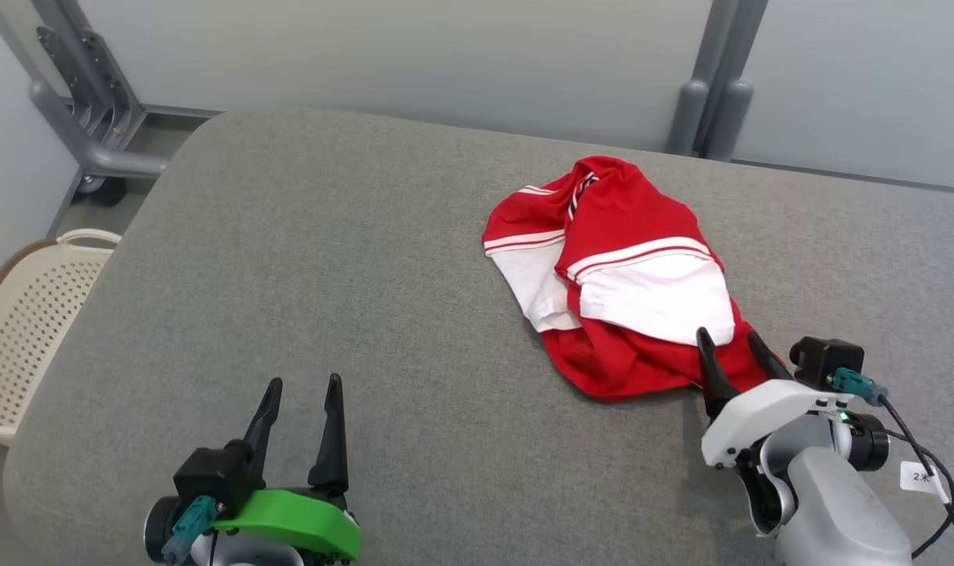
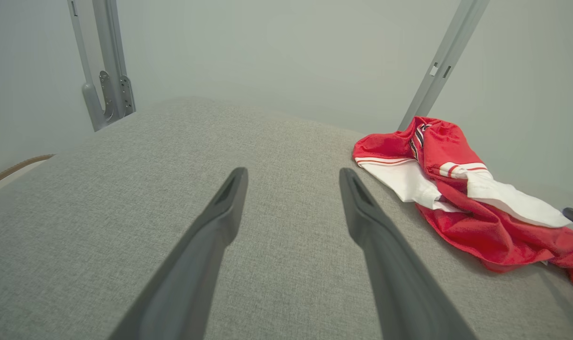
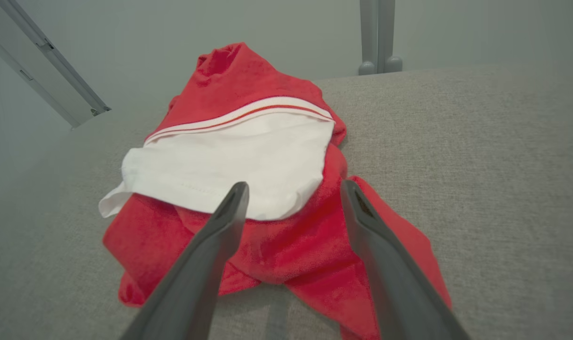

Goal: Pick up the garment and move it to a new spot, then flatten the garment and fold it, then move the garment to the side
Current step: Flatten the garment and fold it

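Our left gripper (image 1: 304, 381) hovers open and empty at the near edge of the table (image 1: 327, 275). Our right gripper (image 1: 727, 334), open too, sits over the near hem of the crumpled red shirt (image 1: 626, 275), right of centre.

From the head we look down over the table (image 1: 327, 314); our wrist views skim low — all sharing the garment (image 1: 626, 212).

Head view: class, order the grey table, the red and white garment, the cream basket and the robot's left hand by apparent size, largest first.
1. Grey table, largest.
2. Red and white garment.
3. Cream basket and left hand look about alike; the hand is nearer the camera and the basket is cropped, so unranked.
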### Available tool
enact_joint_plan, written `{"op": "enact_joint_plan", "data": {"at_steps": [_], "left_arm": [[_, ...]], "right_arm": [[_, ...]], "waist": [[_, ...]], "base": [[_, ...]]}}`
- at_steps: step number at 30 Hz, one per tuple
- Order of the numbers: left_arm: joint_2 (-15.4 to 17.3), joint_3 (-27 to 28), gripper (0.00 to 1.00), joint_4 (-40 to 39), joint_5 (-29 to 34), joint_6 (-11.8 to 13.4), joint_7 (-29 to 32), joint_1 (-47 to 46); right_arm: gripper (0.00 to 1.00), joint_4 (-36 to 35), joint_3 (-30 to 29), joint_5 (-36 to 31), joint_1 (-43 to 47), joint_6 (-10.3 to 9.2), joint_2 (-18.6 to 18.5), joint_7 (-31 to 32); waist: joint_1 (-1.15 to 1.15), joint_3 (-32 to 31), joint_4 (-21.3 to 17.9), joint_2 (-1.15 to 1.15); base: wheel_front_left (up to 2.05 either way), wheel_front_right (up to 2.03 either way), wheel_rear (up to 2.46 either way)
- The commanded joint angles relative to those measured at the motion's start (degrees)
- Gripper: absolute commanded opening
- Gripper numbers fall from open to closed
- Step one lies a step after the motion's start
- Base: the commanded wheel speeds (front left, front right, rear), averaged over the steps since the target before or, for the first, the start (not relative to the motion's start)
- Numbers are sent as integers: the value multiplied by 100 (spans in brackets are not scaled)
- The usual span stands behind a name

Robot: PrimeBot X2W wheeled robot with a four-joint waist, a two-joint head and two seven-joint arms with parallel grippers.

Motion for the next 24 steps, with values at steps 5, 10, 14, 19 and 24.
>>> {"op": "enact_joint_plan", "data": {"at_steps": [5,10,14,19,24], "left_arm": [[41,-13,100,-38,8,24,-16,-87],[36,-9,100,-50,-6,46,-33,-95],[45,22,100,-39,-22,66,-50,-103],[36,32,100,-34,-31,75,-53,-112],[30,35,100,-21,-34,90,-63,-82]], "right_arm": [[100,716,-17,84,-456,0,-25,-229],[40,1002,-88,110,-652,0,-24,-297],[16,1058,-122,94,-791,0,-25,-321],[7,653,-230,-13,-751,0,-24,-320],[0,29,-308,69,-528,0,-25,-321]], "waist": [[0,227,267,24],[0,274,278,24],[0,300,238,24],[0,309,138,24],[0,281,-8,24]], "base": [[0,0,0],[0,0,0],[0,0,0],[0,0,0],[0,0,0]]}}
